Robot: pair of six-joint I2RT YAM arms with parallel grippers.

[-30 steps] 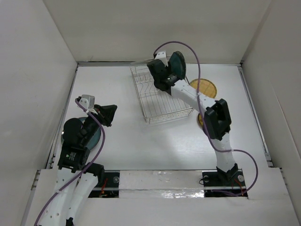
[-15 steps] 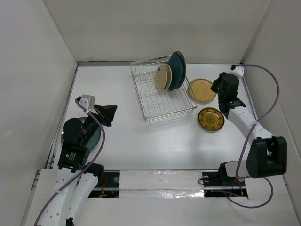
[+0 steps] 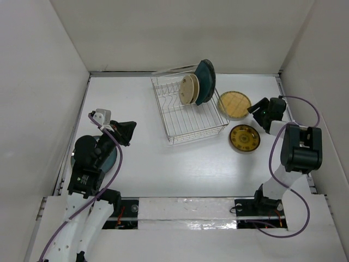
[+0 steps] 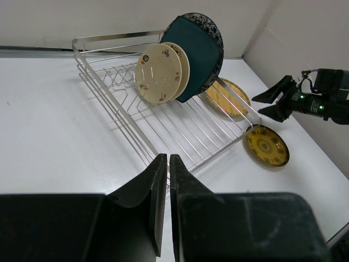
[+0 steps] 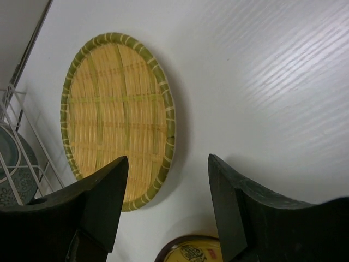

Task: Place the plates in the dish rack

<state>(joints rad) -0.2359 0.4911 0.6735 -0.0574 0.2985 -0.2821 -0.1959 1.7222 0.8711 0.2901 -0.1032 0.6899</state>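
The silver wire dish rack (image 3: pixel 188 117) stands at the back centre. Two cream plates, a dark teal plate and a dark patterned plate stand upright in its right end. A woven yellow plate with a green rim (image 3: pixel 234 105) and a gold plate with a dark rim (image 3: pixel 244 138) lie flat right of the rack. My right gripper (image 3: pixel 256 109) is open and empty, low beside the woven plate (image 5: pixel 114 114), its rim near the left finger. My left gripper (image 3: pixel 131 130) is shut and empty at the left. A round teal plate (image 3: pixel 113 159) lies partly hidden under the left arm.
The left wrist view shows the rack (image 4: pixel 163 117), all four standing plates (image 4: pixel 163 73), the gold plate (image 4: pixel 266 146) and the right gripper (image 4: pixel 275 101). White walls close in the table on the left, back and right. The right wall is close behind the right gripper.
My right arm has left the rack, swung right and come down beside the woven plate. The cream and dark teal plates stay standing in the rack. The left arm has not moved.
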